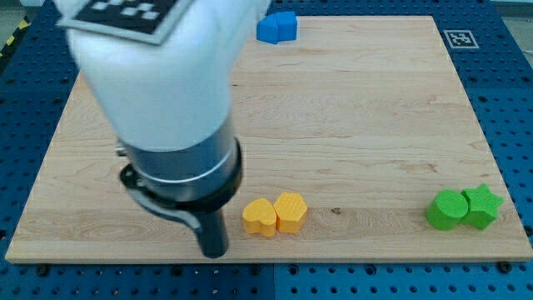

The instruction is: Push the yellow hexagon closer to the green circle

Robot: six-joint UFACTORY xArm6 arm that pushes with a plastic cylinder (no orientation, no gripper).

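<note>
A: Camera view, lower centre: yellow hexagon (291, 211) touches yellow heart (260, 217); green circle (447, 209), beside green star (483, 205), sits lower right.

B: Claw?

A: None; the tip (215, 251) is a bare rod, lower left of the heart, holding nothing. It should go around the heart and push rightward.

B: Long axis?

A: None discernible.

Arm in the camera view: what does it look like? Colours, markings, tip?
The arm has a bulky white housing, blurred, with a black-and-white fiducial pattern on top. Below it sit a grey band and a black collar with a bracket. The end effector is a short dark rod; my tip is plain black. No cables can be seen.
</note>
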